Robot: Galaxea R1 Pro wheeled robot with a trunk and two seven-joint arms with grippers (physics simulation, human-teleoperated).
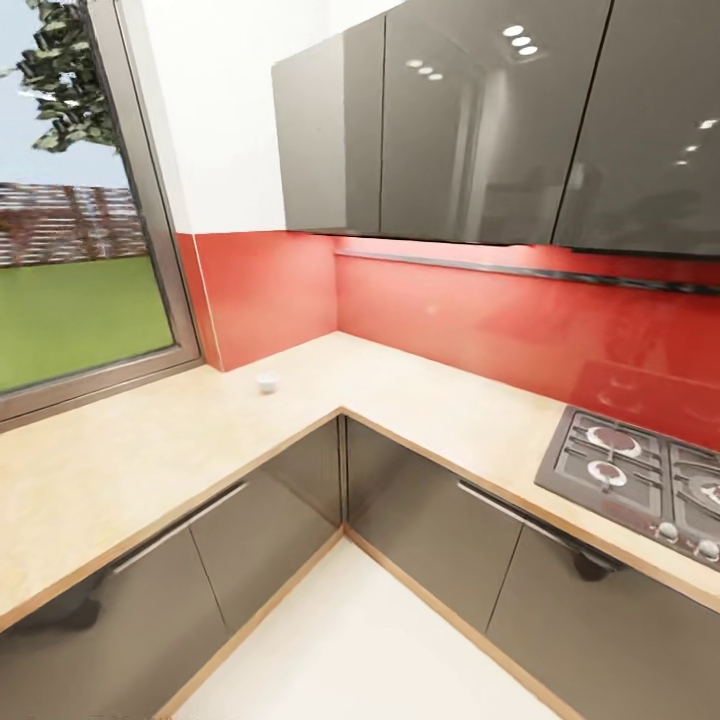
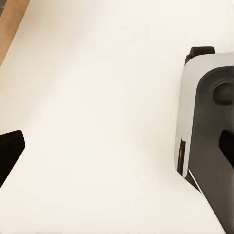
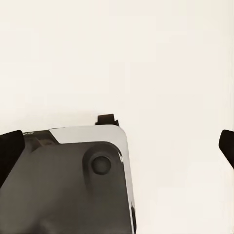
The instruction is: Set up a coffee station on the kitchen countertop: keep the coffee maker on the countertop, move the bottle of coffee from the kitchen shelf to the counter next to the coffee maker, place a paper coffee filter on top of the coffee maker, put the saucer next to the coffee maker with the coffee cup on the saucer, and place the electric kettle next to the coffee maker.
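- Ahead of us, an L-shaped worktop (image 1: 120, 470) runs along two walls and meets in the far corner, pale and speckled with a wooden edge.
- Near that corner, on the left run of the worktop, we see one small white cup (image 1: 266, 382) standing upright and well apart from anything else; it is too small for us to say more about it.
- On the right run, a gas hob (image 1: 640, 480) is set into the worktop, with round burners and a row of knobs along its near edge.
- Behind the worktop we see a red splashback (image 1: 480, 320), and above it glossy grey wall cupboards (image 1: 470, 120) that reflect ceiling lights.
- At the left, a window (image 1: 70, 280) looks onto grass, a slatted fence and a tree.
- Below the worktop, grey base cupboards (image 1: 430, 540) with long bar handles stand over a pale floor (image 1: 350, 640).
- From the left wrist view, we see our left gripper (image 2: 117, 146) held wide, dark fingertips (image 2: 9, 151) at opposite edges, over the pale floor with the robot's grey-and-white base (image 2: 204, 136) beside it.
- From the right wrist view, our right gripper (image 3: 117, 146) is likewise spread wide and holds nothing, above the same base and floor.
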